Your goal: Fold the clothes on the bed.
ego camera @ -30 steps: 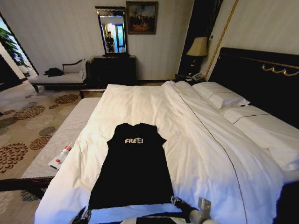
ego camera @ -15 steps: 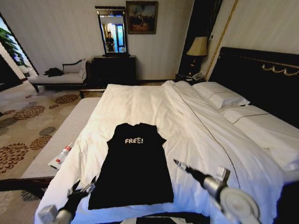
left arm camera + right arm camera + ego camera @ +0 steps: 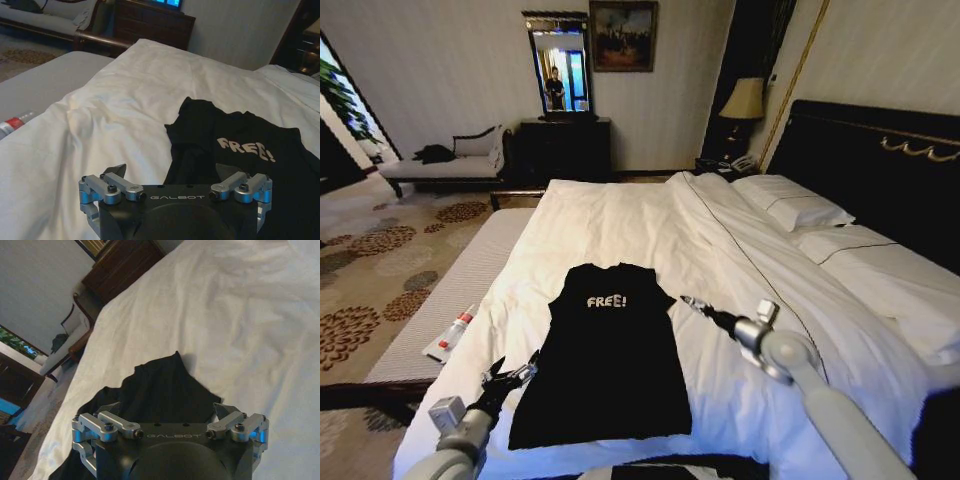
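Note:
The clothes are one black T-shirt [image 3: 610,360] with white "FREE!" lettering, lying flat on the near part of the bed [image 3: 650,220], collar toward the far end. My left gripper [image 3: 515,374] hovers open beside the shirt's near left edge. In the left wrist view the open left gripper [image 3: 171,171] points at the shirt [image 3: 240,150], nothing between its fingers. My right gripper [image 3: 692,303] reaches over the white sheet just off the shirt's right shoulder. The right wrist view has that open gripper [image 3: 166,409] above the shirt's edge [image 3: 155,387], holding nothing.
A grey bench [image 3: 450,285] runs along the bed's left side with a red-capped bottle [image 3: 457,328] on paper. Pillows [image 3: 800,208] and a dark headboard [image 3: 880,165] stand at the right. A chaise longue [image 3: 445,165], a dresser [image 3: 565,150] and a lamp [image 3: 743,102] line the far wall.
Both arms have come up from the near edge of the bed. The left gripper moved to the shirt's near left side, the right gripper forward to its right shoulder. The shirt has not moved.

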